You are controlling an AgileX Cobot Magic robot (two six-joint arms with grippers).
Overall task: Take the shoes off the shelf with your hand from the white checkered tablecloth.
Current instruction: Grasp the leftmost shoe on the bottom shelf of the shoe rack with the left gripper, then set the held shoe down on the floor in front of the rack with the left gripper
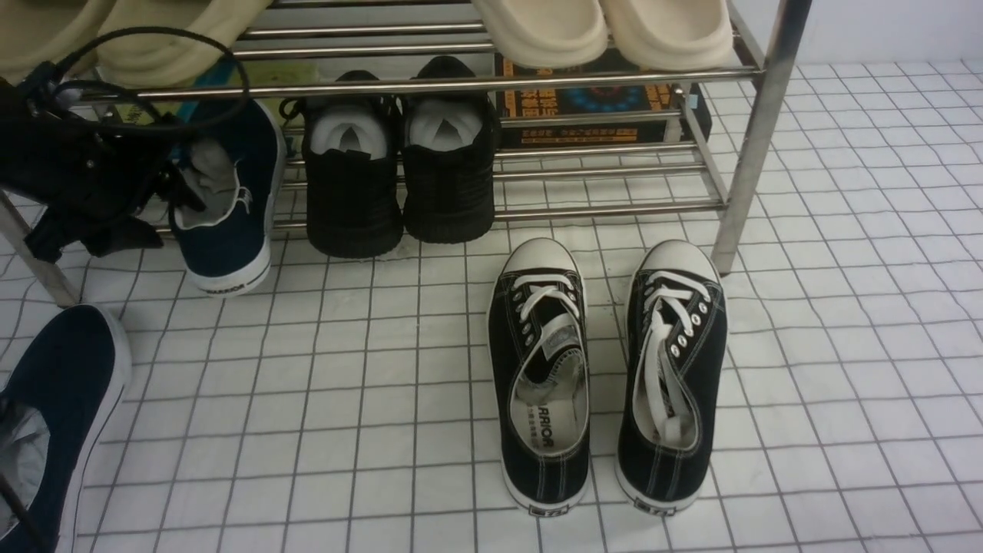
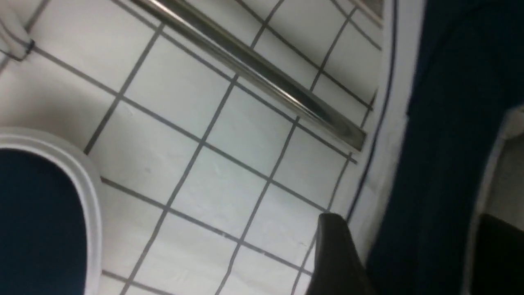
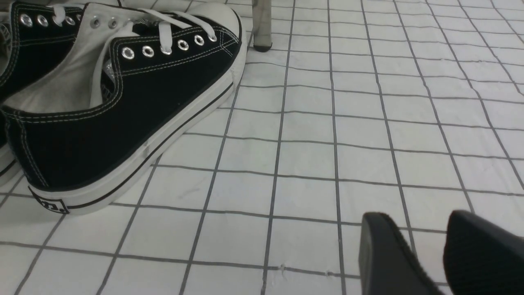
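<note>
- Shelf [image 1: 756, 138], silver tube: is standing on the white checkered tablecloth [image 1: 845, 307] covering the counter.
- Navy slip-on shoe [image 1: 230, 207]: is leaning at the shelf's left end, toe up by the lowest bars, heel low in front of the shelf.
- Left pincer [image 1: 173, 201]: is closing on that shoe's side wall, one finger [image 2: 337, 254] outside, the other inside the lining.
- Second navy slip-on shoe [image 1: 61, 399]: is lying well in front of the shelf's left leg.
- Right pincer [image 3: 419, 221]: is hanging with jaws apart, gripping nothing, in front of the shelf's right leg.
- Black knit sneakers [image 1: 399, 177]: are sitting on the shelf's lowest tier.
- Black lace-up sneakers [image 1: 607, 376]: are standing just in front of the shelf.
</note>
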